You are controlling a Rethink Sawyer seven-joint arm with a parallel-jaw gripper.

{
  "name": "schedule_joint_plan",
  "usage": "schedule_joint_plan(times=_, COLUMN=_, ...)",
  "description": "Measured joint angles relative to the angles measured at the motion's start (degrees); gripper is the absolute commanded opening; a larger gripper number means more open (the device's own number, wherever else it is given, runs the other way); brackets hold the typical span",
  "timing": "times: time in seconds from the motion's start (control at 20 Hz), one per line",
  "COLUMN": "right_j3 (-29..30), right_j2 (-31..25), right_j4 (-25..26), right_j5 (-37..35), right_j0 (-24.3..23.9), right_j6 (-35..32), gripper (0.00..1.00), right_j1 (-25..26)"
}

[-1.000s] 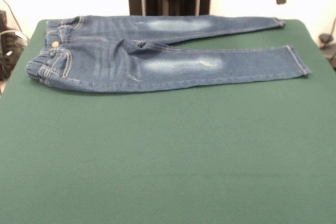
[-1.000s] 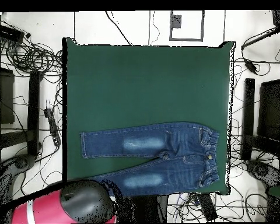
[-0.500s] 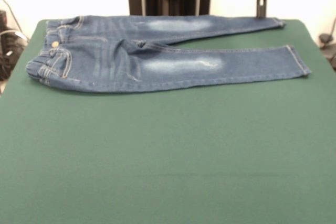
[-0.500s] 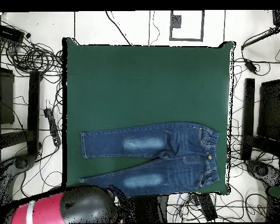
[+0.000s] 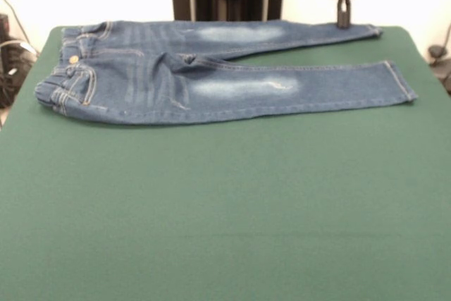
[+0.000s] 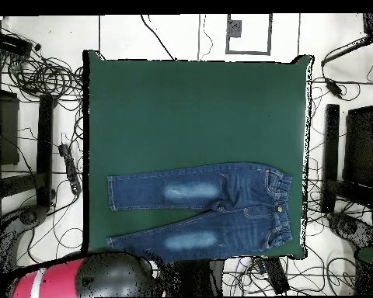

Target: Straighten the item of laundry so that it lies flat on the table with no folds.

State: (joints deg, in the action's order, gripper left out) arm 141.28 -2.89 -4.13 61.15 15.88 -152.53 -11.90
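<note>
1. Locate the jeans (image 5: 211, 72) on the green surface (image 5: 225, 209). In the front view they lie along its far edge, waistband at picture left and both leg hems at picture right.
2. Confirm the layout in the overhead view: the jeans (image 6: 205, 206) occupy the strip of the surface (image 6: 197, 109) nearest the bottom edge of the picture, waistband toward picture right.
3. Check the legs. They lie spread apart in a narrow V, each with a pale faded patch on the thigh. The nearer leg in the front view lies flat out to its hem.
4. Inspect the crotch and waistband (front view). Small wrinkles show at the crotch, and the elastic waistband is bunched at the left end. The brass button (image 5: 73, 59) faces up.
5. Find the pincer (image 5: 343, 19) at the top right of the front view. It hangs below a red housing, directly over the far leg near its hem.
6. Note that the pincer appears as a single dark stub. You cannot tell how far it is open, nor whether it touches or grips the denim.
7. In the overhead view, observe the red and black arm (image 6: 88, 275) at the lower left, beside the far leg's hem end.
</note>
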Motion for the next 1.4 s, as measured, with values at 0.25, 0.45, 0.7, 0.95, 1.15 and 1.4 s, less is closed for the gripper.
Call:
schedule_joint_plan(times=0.25, right_j3=-0.67, right_j2=1.18, right_j4=1.07, right_j5=-1.14, right_j0=1.07, right_j6=0.00, gripper=0.00, right_j1=-0.38)
schedule_joint_plan(times=0.45, right_j3=-0.86, right_j2=1.58, right_j4=1.05, right_j5=-2.06, right_j0=1.74, right_j6=0.00, gripper=0.00, right_j1=-0.84)
schedule_joint_plan(times=0.7, right_j3=-0.95, right_j2=1.71, right_j4=0.95, right_j5=-4.93, right_j0=1.86, right_j6=0.00, gripper=0.00, right_j1=-2.23)
schedule_joint_plan(times=0.95, right_j3=-0.49, right_j2=2.09, right_j4=-0.02, right_j5=-14.17, right_j0=2.17, right_j6=0.00, gripper=0.00, right_j1=-5.76)
schedule_joint_plan(times=1.15, right_j3=0.99, right_j2=2.79, right_j4=-0.70, right_j5=-23.80, right_j0=3.32, right_j6=0.00, gripper=0.00, right_j1=-10.01)
schedule_joint_plan(times=1.4, right_j3=3.90, right_j2=3.24, right_j4=-0.68, right_j5=-33.17, right_j0=6.06, right_j6=0.00, gripper=0.00, right_j1=-16.50)
